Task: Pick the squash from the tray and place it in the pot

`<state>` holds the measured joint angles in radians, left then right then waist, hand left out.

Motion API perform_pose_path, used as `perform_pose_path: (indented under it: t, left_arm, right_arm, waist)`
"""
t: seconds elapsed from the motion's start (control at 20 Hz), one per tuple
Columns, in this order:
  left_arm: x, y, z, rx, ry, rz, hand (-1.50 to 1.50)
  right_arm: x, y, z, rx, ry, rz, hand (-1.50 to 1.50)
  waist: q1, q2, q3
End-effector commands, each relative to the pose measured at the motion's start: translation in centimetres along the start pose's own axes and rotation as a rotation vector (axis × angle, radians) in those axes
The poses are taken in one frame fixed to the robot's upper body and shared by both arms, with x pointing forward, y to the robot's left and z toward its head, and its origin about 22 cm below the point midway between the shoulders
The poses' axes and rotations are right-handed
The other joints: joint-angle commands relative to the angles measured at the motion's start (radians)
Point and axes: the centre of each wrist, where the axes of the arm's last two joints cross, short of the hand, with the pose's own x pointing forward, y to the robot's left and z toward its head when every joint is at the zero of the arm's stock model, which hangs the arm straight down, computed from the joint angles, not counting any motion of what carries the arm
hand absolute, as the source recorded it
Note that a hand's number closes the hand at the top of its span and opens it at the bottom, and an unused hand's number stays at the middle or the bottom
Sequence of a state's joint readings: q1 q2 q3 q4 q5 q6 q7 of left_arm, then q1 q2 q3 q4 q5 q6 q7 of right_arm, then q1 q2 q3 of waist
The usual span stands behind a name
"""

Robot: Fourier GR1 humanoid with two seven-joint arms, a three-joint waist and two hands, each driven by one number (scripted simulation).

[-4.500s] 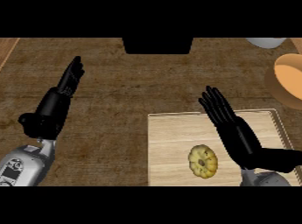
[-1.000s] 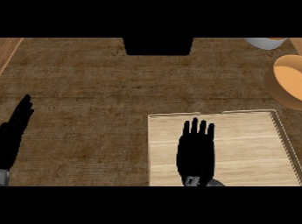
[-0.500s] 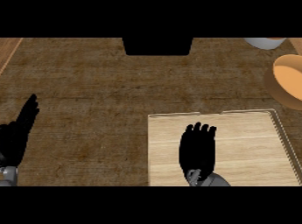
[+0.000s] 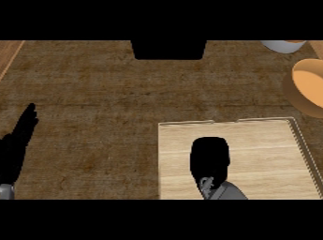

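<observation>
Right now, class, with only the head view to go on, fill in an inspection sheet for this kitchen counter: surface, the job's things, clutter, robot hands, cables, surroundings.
Surface: brown counter, wood strip along its left edge.
Job's things: wooden tray at lower right; orange pot beyond it at the right edge; squash not visible, the spot under the right robot hand is hidden.
Clutter: grey bowl-like item at top right, cut off; dark block at top centre.
Robot hands: right robot hand over the tray, fingers curled down; left robot hand open, resting at the left edge.
Cables: nothing seen.
Surroundings: nothing seen.
</observation>
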<state>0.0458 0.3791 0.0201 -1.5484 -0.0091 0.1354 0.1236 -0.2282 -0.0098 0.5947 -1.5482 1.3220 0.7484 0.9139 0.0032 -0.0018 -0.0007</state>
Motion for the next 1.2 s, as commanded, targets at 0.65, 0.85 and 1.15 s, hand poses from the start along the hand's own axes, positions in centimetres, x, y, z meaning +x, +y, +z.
perform_pose_path:
  t: [0.65, 0.85, 1.15]
  left_arm:
    - [0.8, -0.3, -0.4, -0.023, -0.001, 0.007, 0.00]
    - [0.7, 0.2, -0.5, -0.013, 0.000, 0.007, 0.00]
    - [-0.4, 0.0, 0.2, -0.021, 0.005, -0.001, 0.00]
  right_arm:
    - [-12.7, -12.9, -13.4, -0.091, 0.136, -0.665, 1.50]
    - [-13.5, -14.4, -11.1, -0.342, 0.229, -0.589, 1.50]
    - [-15.7, -19.3, -8.1, -0.662, 0.414, -0.598, 1.50]
  waist:
    - [0.026, 0.010, 0.001]
    - [0.009, 0.003, 0.000]
    - [0.008, 0.000, 0.000]
